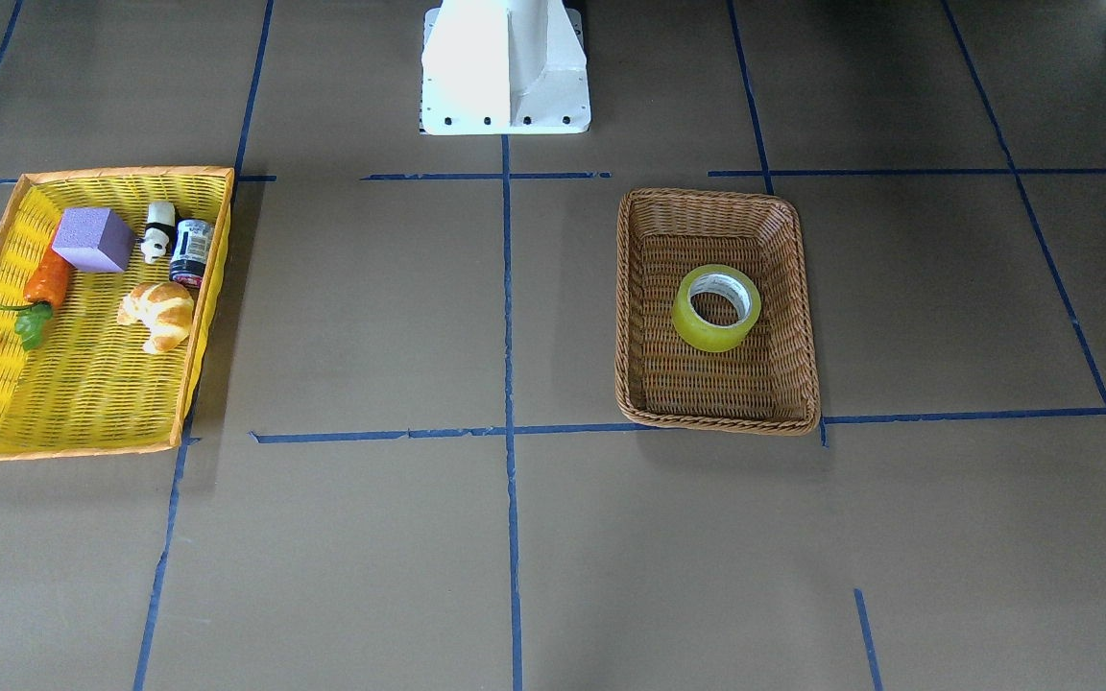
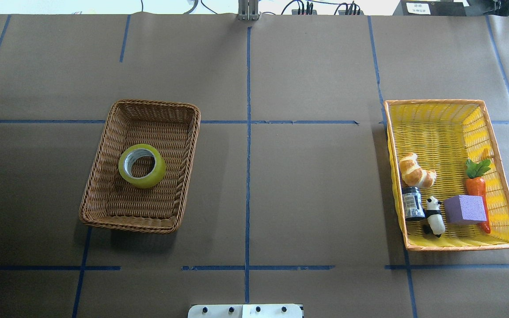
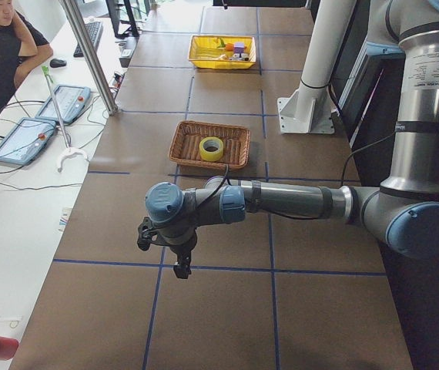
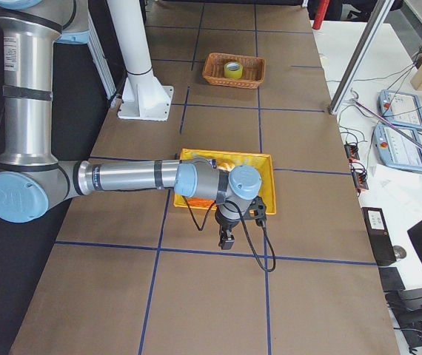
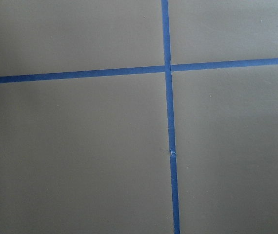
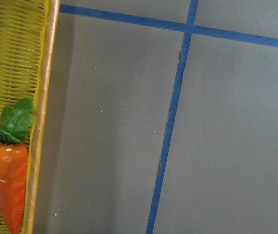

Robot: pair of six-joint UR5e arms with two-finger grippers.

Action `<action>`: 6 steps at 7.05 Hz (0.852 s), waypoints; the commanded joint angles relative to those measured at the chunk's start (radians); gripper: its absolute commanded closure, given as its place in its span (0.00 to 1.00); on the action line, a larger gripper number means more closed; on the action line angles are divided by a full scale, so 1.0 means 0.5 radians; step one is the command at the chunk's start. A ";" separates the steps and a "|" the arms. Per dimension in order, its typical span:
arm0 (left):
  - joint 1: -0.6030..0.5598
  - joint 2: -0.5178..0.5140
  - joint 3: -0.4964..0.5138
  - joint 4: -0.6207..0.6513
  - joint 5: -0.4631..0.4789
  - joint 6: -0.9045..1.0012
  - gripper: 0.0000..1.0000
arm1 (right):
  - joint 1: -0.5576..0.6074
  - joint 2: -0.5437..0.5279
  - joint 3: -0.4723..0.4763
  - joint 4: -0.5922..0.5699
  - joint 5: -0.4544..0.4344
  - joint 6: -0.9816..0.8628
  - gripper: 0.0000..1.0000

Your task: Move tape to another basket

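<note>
The yellow tape roll lies flat in the middle of the brown wicker basket. It also shows in the overhead view inside the basket. My left gripper shows only in the exterior left view, hanging above bare table well short of the basket; it is open. My right gripper shows only in the exterior right view, just beside the yellow tray; it is open. Neither wrist view shows fingers.
The yellow tray with an orange rim holds a croissant, a carrot, a purple block, a panda figure and a small can. The right wrist view shows the tray rim and carrot. An operator sits at the side.
</note>
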 commanded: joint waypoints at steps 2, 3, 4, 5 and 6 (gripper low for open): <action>0.001 -0.005 -0.007 0.000 0.001 0.003 0.00 | 0.001 0.001 -0.028 0.105 -0.002 0.018 0.00; 0.001 -0.008 -0.007 0.000 0.001 0.003 0.00 | 0.001 0.001 -0.028 0.118 -0.002 0.022 0.00; -0.002 -0.008 -0.007 0.000 0.004 0.003 0.00 | 0.001 0.001 -0.031 0.118 -0.002 0.028 0.00; 0.001 -0.008 -0.010 0.000 0.001 0.006 0.00 | 0.001 0.001 -0.031 0.118 -0.002 0.028 0.00; 0.001 -0.008 -0.010 0.000 0.001 0.006 0.00 | 0.001 0.004 -0.031 0.118 -0.002 0.028 0.00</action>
